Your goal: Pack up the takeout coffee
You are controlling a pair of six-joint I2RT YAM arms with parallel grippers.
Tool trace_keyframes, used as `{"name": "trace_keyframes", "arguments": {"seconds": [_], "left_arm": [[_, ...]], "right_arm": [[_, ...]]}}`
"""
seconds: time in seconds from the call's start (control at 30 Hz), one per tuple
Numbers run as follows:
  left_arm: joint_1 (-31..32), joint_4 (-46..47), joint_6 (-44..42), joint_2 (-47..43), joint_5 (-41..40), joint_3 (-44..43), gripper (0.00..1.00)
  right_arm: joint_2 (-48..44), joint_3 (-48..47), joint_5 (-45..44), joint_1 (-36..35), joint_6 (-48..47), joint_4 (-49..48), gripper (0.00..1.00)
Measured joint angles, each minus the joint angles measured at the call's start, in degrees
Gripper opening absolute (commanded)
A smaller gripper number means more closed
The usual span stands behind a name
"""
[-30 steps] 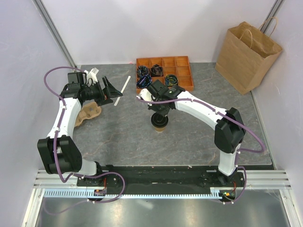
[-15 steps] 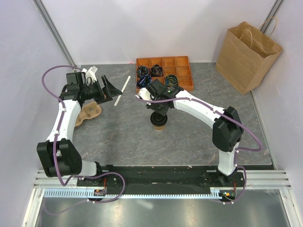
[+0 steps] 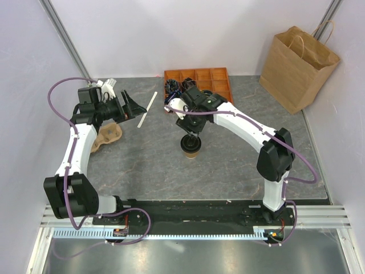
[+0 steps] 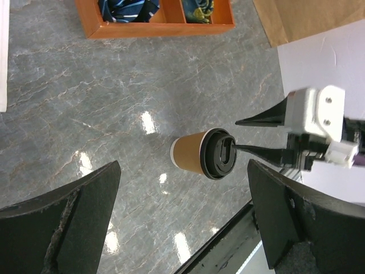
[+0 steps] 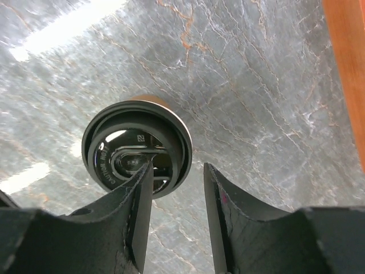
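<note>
Both your right fingers (image 5: 228, 228) and left fingers (image 4: 63, 228) stand parted, gripping nothing; the right hang over the takeout coffee (image 4: 197, 154) on the counter (image 4: 114, 97).

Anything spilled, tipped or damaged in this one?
Nothing stands out. The coffee stands upright on the table, its lid seated, with no spill around it. The bag is upright at the far right corner.
</note>
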State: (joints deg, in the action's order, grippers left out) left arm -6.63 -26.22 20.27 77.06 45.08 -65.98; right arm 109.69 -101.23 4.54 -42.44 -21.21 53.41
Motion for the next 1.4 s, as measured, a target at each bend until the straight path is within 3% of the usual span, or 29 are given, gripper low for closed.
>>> {"name": "trace_keyframes", "arguments": {"seconds": [0.07, 0.17, 0.27, 0.43, 0.7, 0.83, 0.87, 0.93, 1.0, 1.23, 1.4], "left_arm": [[0.0, 0.24, -0.55, -0.09, 0.83, 0.0, 1.0], [0.0, 0.66, -1.57, -0.15, 4.46, 0.0, 1.0], [0.24, 1.22, -1.75, 0.0, 8.87, 0.02, 1.0], [3.34, 4.61, -1.46, 0.22, 13.62, 2.36, 0.98], [13.05, 11.93, 2.43, 0.26, 13.97, 8.81, 0.73], [16.41, 14.78, 4.42, 1.55, 13.97, 9.79, 0.61], [17.0, 15.3, 4.74, 2.03, 13.92, 9.86, 0.51], [18.01, 16.09, 5.33, 2.71, 13.75, 9.92, 0.42], [18.8, 16.33, 5.62, 3.08, 13.25, 9.92, 0.41], [25.62, 6.32, -1.29, 4.96, 1.66, 3.74, 0.23], [34.27, -1.42, -9.97, 5.86, -12.5, -1.84, 0.21]], "right_arm": [[-0.44, -0.24, 2.89, 1.31, 0.52, 0.17, 0.45], [-2.01, 0.59, 11.43, 6.01, 2.8, -0.42, 0.34], [-5.4, 5.29, 22.05, 12.9, 6.58, -3.23, 0.22], [-8.39, 15.69, 36.28, 19.37, 13.73, -8.81, 0.14], [-7.02, 23.08, 51.01, 18.08, 24.76, -18.21, 0.08], [-5.51, 24.15, 53.62, 18.14, 27.65, -21.27, 0.06], [-4.92, 24.63, 53.94, 18.16, 28.09, -21.92, 0.06], [-4.28, 25.22, 54.18, 18.18, 28.33, -22.51, 0.06], [-3.19, 26.08, 54.58, 18.18, 28.41, -22.91, 0.04], [-1.81, 26.56, 55.6, 18.29, 29.09, -23.23, 0.01], [-1.81, 26.58, 55.19, 18.29, 29.59, -23.41, 0.0]]}}
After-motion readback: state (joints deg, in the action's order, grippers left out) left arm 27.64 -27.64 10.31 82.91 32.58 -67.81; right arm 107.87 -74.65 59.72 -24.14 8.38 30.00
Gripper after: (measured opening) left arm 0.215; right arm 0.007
